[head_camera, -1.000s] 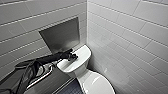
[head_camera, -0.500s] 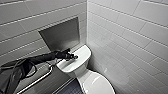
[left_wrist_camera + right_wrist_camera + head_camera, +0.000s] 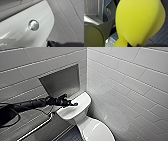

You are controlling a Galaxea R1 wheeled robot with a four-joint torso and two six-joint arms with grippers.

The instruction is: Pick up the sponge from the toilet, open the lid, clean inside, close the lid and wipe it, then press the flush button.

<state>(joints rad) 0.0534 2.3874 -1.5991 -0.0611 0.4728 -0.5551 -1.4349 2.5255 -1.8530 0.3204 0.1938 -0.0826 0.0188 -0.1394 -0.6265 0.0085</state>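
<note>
The left end effector [image 3: 72, 104] hangs just over the near edge of the flat tank top [image 3: 78, 103] of the toilet [image 3: 83, 122], at the end of a dark arm reaching in from the side; whether its fingers are wide or narrow I cannot tell. In the left wrist view the flush button [image 3: 33, 25], round with a shiny metallic rim, is set into the glossy white ceramic, and a dark tip of that end effector shows close to the tank's edge, near the button but apart from it. The sponge [image 3: 139, 22], bright yellow and rounded, looms large in the right wrist view, pinched at its narrow end where the right end effector [image 3: 136, 45] holds it. The lid [image 3: 96, 130] lies down over the bowl. The toilet stands in a corner of pale tiled walls, with a recessed niche [image 3: 61, 82] behind the tank, a metal rail [image 3: 37, 128] on the wall beside it, and a dark gridded floor [image 3: 72, 135] below.
</note>
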